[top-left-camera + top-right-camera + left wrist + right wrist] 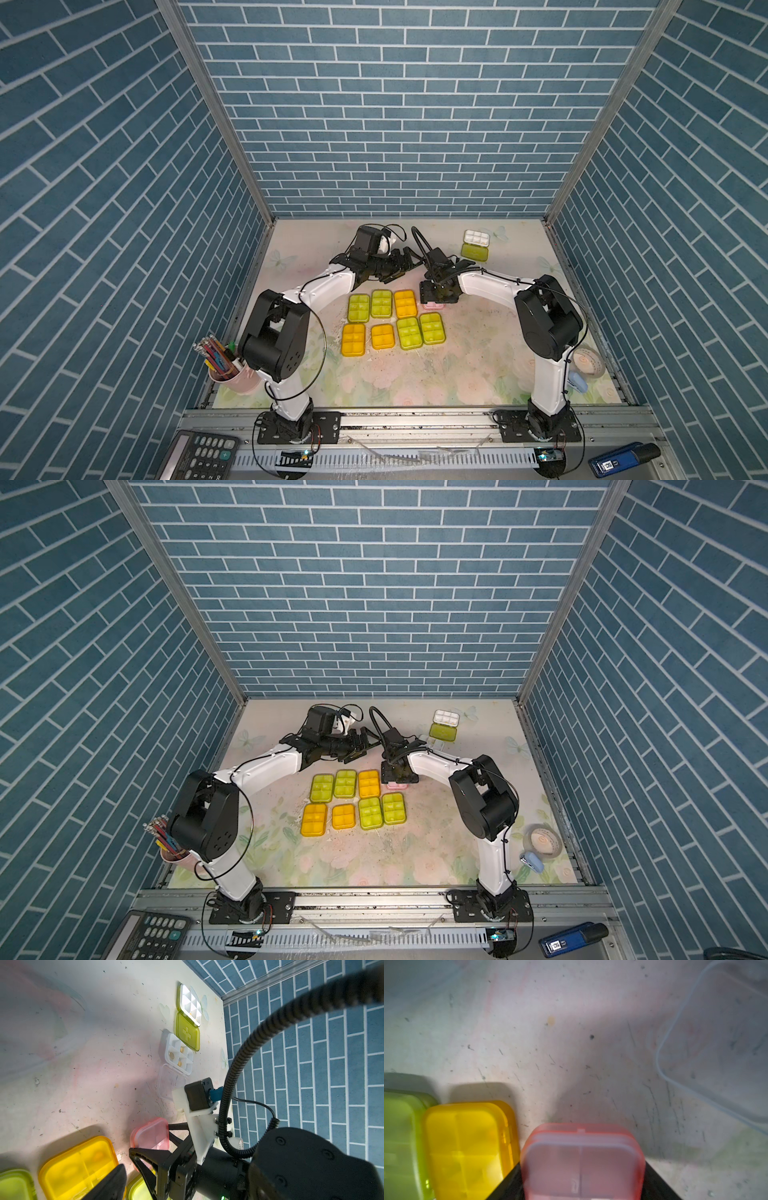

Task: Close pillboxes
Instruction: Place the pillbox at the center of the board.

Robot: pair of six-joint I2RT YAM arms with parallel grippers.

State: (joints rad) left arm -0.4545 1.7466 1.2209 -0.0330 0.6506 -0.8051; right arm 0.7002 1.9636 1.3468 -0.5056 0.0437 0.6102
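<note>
Blue brick walls stand around my table, which has a pale flower cloth with dirty marks. Seven pillboxes, green and yellow, lie shut in two rows in the middle. My right tool is closed on the pink pillbox, one jaw on each side. Its lid looks down, and it is at the end of the back row, just beside a yellow pillbox. My left tool hangs above the table behind the rows, jaws apart, holding nothing.

Two are not shut yet. The green pillbox lies open near the far wall on the right, lid flat on the table. The clear pillbox lies open just beside it, with small round pills in its white tray.

I think these are light, hard and smooth, so they can slide away when I push. The lids look thin and may bend a bit. I would hold the white tray by its sides, swing the lid over, and press on the edge away from the hinge until it snaps. I must not tip the clear one, or the pills may roll out.

For writing, I see only a raised plus sign on the green lid. The pink lid has a tiny mark I cannot read. A blue thing at the front has a label too small to read.
</note>
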